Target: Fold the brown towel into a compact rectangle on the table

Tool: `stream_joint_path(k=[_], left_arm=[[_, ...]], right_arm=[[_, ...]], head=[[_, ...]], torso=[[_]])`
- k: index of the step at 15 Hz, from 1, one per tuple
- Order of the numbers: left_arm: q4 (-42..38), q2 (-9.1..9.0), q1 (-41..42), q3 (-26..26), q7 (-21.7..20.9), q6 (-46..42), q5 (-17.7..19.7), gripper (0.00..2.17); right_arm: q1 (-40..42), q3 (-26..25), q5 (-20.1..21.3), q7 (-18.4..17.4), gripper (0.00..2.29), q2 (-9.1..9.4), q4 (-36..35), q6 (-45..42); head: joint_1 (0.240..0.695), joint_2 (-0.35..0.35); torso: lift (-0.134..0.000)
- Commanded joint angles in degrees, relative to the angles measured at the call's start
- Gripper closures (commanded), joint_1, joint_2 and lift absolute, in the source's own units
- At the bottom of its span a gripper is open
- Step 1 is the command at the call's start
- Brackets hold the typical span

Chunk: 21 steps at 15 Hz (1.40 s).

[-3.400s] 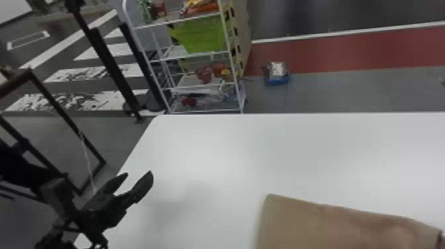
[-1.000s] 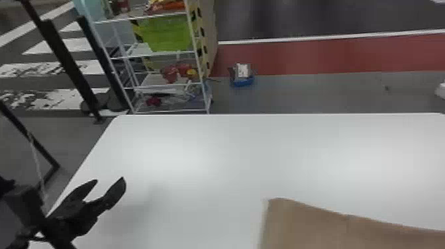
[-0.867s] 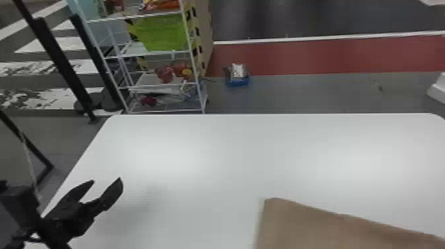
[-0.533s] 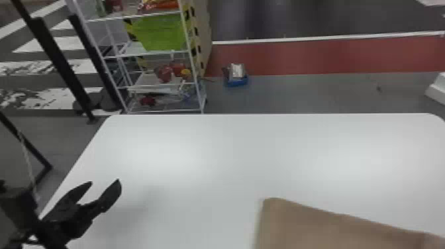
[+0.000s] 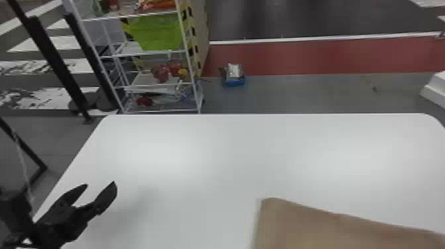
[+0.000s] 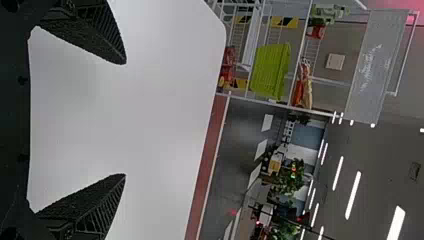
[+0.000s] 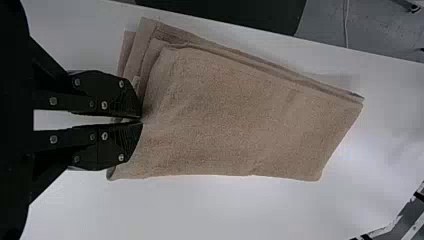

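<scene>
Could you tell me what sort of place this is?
Probably an indoor workshop or robot test space: a rack with a green bin, floor markings and ceiling lights.

You see the brown towel (image 7: 240, 115) as matt, rough-napped cloth; your white tabletop (image 5: 212, 159) looks smooth, faintly glossy.

Head view: plain brown cloth towel (image 5: 331, 228), lower right; plain white flat table (image 5: 212, 155), centre; lime-green plastic bin (image 5: 159, 34), upper left; black-and-yellow patterned upright strip (image 5: 191, 36) beside it; dull-red floor band (image 5: 298, 58), upper right.
</scene>
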Motion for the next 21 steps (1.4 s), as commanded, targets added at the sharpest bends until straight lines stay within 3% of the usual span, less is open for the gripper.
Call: stream_joint_path(k=[1, 4, 5, 7, 9, 10, 12, 15, 17, 19, 21], left_arm=[[0.02, -0.15, -0.01, 0.17, -0.12, 0.00, -0.04, 0.08], [0.11, -0.15, 0.17, 0.96, -0.21, 0.00, -0.04, 0.08], [0.11, -0.15, 0.17, 1.23, -0.39, 0.00, 0.05, 0.08], [0.28, -0.15, 0.17, 1.49, -0.48, 0.00, 0.22, 0.08], [0.28, -0.15, 0.43, 1.58, -0.48, 0.00, 0.40, 0.08], [0.55, -0.15, 0.52, 1.58, -0.56, -0.18, 0.40, 0.08], [1.25, -0.15, 0.43, 1.75, -0.56, -0.88, 0.40, 0.08], [1.60, -0.15, 0.17, 1.75, -0.65, -1.41, 0.40, 0.08], [1.78, -0.15, 0.17, 1.93, -0.92, -1.41, 0.49, 0.08], [2.31, -0.15, 0.17, 2.98, -1.53, -1.76, 0.84, 0.08], [2.57, -0.15, 0.17, 3.42, -1.97, -2.29, 1.10, 0.08]], right_arm=[[-0.32, -1.54, -1.53, 0.19, 0.19, 0.06, 0.25, 2.97], [-0.06, -5.76, -7.25, 0.19, 0.09, 0.50, 0.08, 3.32], [0.03, -6.02, -7.25, 0.19, 0.10, 0.50, 0.08, 1.74], [1.00, -5.94, -5.14, 0.19, 0.10, 1.38, -0.54, -8.10], [4.34, -4.79, 4.00, 0.09, 0.10, 1.64, -2.56, -16.72], [4.42, -4.79, 3.83, -0.18, 0.10, 1.56, -2.73, -14.43], [3.99, -5.76, -1.36, 0.19, 0.10, 1.64, -2.03, -11.09], [3.72, -7.34, -12.26, 0.19, 0.11, 1.38, -2.12, 10.18], [3.63, -7.61, -16.91, -0.26, 0.15, 1.47, -2.56, 23.36], [3.37, -7.69, -23.51, -1.49, 0.15, 1.20, -3.53, 45.51], [4.25, -8.31, -25.70, -2.28, 0.15, 1.73, -4.76, 54.48]], head=[[0.695, 0.128], [0.695, 0.106], [0.695, 0.099], [0.695, 0.097], [0.695, 0.121], [0.695, 0.138], [0.695, 0.159], [0.695, 0.148], [0.695, 0.109], [0.695, 0.089], [0.695, 0.066]], torso=[[-0.123], [-0.123], [-0.123], [-0.123], [-0.123], [-0.123], [-0.123], [-0.123], [-0.123], [-0.123], [-0.123]])
